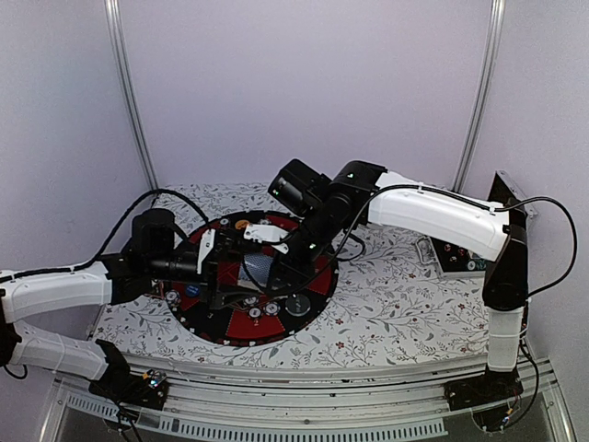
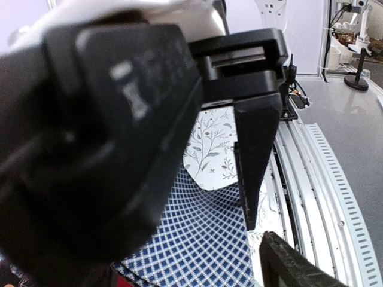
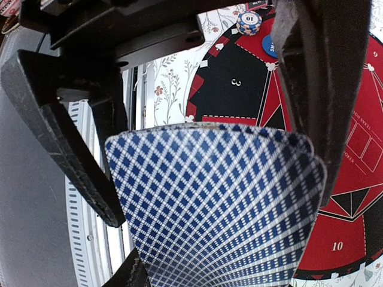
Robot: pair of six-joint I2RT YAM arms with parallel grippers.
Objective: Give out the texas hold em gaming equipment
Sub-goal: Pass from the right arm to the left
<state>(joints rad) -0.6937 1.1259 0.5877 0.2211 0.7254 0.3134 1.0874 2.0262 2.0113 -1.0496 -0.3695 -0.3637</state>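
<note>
Dealing step. The right end effector (image 3: 219,206) grips the cards (image 3: 209,239), bowed between its fingers, over the middle of the mat (image 1: 317,295). The left end effector (image 2: 259,232), jaws apart, sits just beside the cards. Next, I judge, it must pinch off one card cleanly. Chips (image 3: 249,23) lie at the mat's rim.

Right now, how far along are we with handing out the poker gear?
Done: chips already sit at spots on the mat. In hand: the right gripper holds the cards backs up over the mat, and the left gripper is open right next to them. Left: I can see no single card lying dealt on the mat, so the dealing looks mostly ahead.
</note>
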